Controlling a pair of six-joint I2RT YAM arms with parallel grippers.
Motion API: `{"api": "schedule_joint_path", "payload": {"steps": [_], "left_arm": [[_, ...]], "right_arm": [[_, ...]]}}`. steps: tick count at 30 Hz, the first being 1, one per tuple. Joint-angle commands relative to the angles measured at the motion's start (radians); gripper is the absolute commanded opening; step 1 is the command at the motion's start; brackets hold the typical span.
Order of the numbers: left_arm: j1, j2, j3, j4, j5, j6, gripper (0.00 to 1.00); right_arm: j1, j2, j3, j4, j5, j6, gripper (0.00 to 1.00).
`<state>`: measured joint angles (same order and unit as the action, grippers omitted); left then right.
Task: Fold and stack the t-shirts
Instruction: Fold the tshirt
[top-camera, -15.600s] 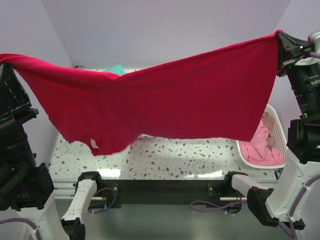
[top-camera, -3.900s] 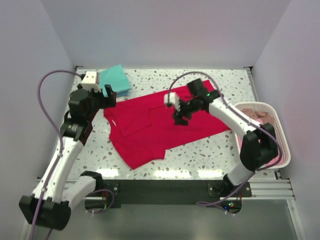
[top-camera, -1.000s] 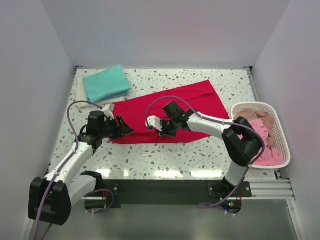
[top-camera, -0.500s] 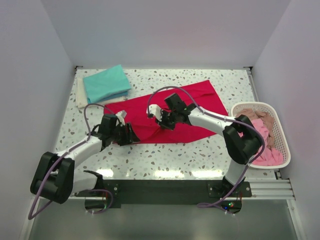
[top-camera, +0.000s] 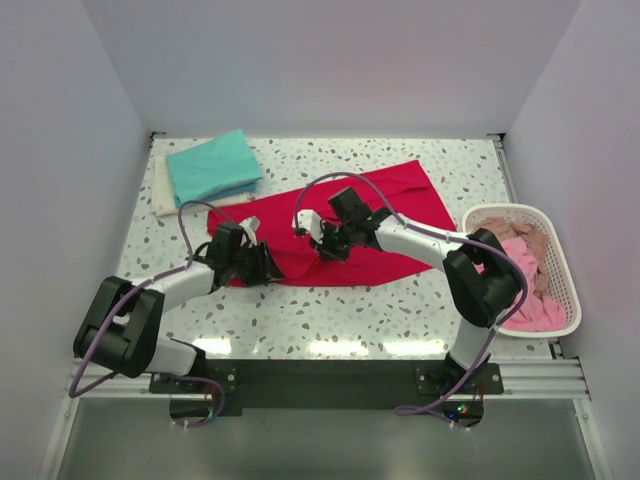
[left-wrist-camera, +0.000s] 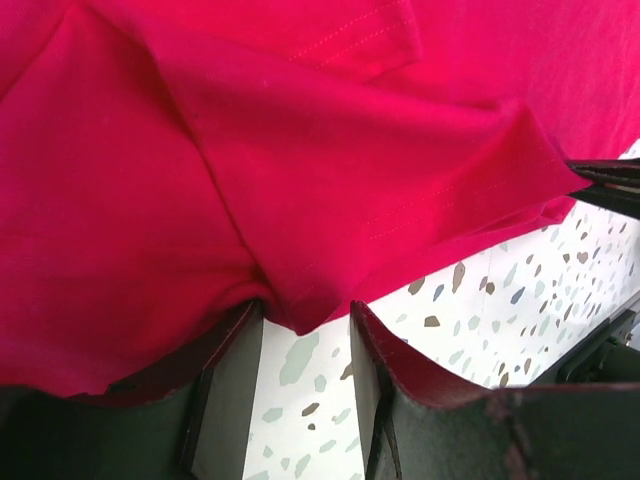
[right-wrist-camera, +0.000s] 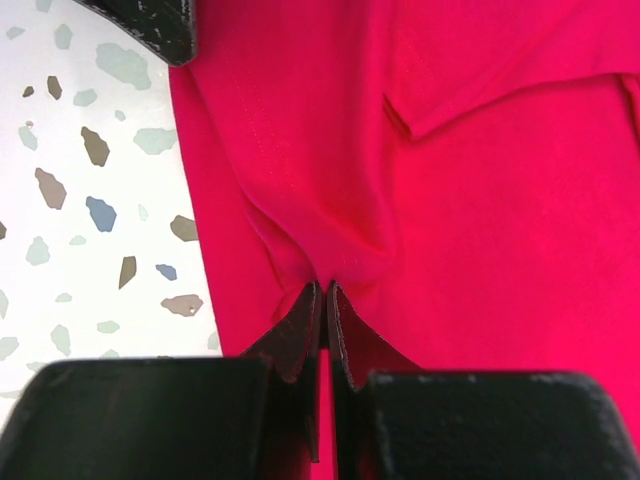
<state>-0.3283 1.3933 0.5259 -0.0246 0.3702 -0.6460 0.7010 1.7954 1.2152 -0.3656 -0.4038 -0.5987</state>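
The crimson-red t-shirt (top-camera: 380, 225) lies folded lengthwise across the middle of the table. My left gripper (top-camera: 262, 268) is low at its near left edge, open; a fold of the red hem (left-wrist-camera: 300, 300) dips between the spread fingers (left-wrist-camera: 232, 370). My right gripper (top-camera: 318, 245) sits just right of it on the shirt, shut on a pinched ridge of red cloth (right-wrist-camera: 330, 250). A folded teal t-shirt (top-camera: 212, 165) rests on a cream one (top-camera: 160, 192) at the back left. Pink t-shirts (top-camera: 522, 298) fill the basket.
The white mesh laundry basket (top-camera: 556, 255) stands at the right edge of the table. The two grippers are close together, the left one's fingertip (right-wrist-camera: 150, 22) showing in the right wrist view. Bare speckled tabletop (top-camera: 340, 315) runs along the front.
My left gripper has come down and right to the shirt's near edge, toward the right gripper. The right gripper has come far down and left, still pinching the cloth.
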Motion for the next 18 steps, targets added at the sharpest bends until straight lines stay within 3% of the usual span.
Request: {"api": "schedule_joint_path", "payload": {"steps": [1, 13, 18], "left_arm": [[-0.006, 0.004, 0.043, 0.057, -0.019, -0.015, 0.44], [-0.005, -0.145, 0.039, -0.077, -0.040, 0.006, 0.47], [-0.005, -0.111, 0.042, -0.048, -0.036, -0.004, 0.47]], "right_arm": [[0.002, 0.001, 0.009, 0.033, -0.030, 0.016, 0.01], [0.000, -0.007, 0.004, 0.034, -0.038, 0.019, 0.01], [-0.001, -0.004, 0.009, 0.031, -0.040, 0.022, 0.01]]}}
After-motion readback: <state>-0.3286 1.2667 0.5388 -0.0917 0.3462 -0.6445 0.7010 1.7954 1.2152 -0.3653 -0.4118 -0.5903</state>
